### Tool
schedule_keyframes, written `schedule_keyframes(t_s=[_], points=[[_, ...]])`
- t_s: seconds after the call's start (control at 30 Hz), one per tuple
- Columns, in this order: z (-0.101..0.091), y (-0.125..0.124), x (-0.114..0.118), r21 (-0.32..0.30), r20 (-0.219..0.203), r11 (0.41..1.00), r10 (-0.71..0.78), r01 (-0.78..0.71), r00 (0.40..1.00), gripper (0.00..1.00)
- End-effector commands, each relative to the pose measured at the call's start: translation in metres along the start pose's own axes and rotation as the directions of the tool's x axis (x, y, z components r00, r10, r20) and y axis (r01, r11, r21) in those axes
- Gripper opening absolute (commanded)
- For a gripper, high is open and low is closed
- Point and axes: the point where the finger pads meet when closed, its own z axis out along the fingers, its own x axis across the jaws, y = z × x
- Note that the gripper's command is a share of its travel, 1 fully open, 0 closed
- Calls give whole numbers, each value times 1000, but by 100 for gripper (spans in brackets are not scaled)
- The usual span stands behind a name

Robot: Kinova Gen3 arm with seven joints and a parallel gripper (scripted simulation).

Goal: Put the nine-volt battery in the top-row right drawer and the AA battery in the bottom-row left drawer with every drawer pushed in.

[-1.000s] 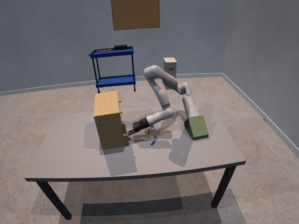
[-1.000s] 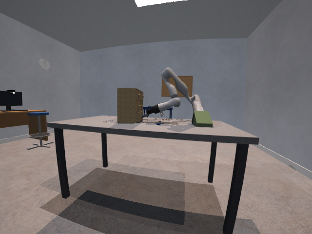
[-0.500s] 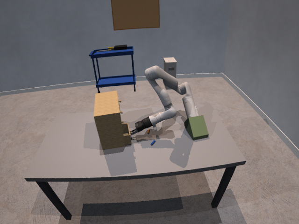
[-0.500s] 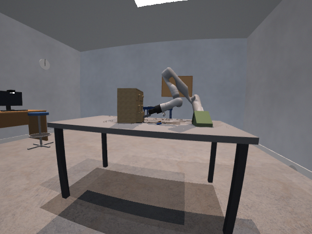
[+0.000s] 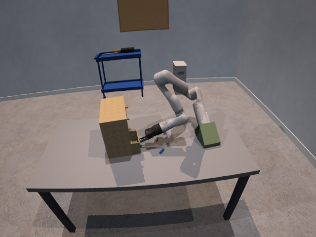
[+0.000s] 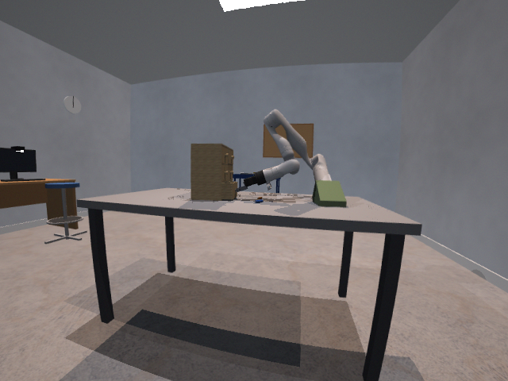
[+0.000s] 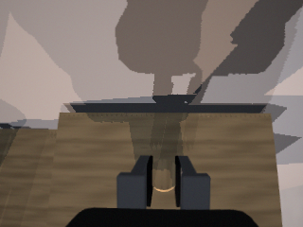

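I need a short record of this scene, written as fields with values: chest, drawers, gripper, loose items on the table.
chest: wooden chest upright on the table, fronts facing the arm
drawers: one low drawer on the camera-near side stands slightly out
gripper: gripper low at that drawer, shut on its knob
loose items: blue item and orange item lie on the table, outside the chest; which battery is which is too small to tell
other: green block at the arm's base

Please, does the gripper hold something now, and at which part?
Yes. The gripper is shut on the round knob of a bottom-row drawer, one finger on each side.
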Motion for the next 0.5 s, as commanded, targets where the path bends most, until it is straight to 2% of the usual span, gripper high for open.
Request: schedule_keyframes(t_s=[0.0, 0.47], points=[[-2, -1, 1, 0, -3, 1000, -3, 3, 1000, 37], [-5, -2, 1, 0, -3, 1000, -3, 3, 1000, 37]])
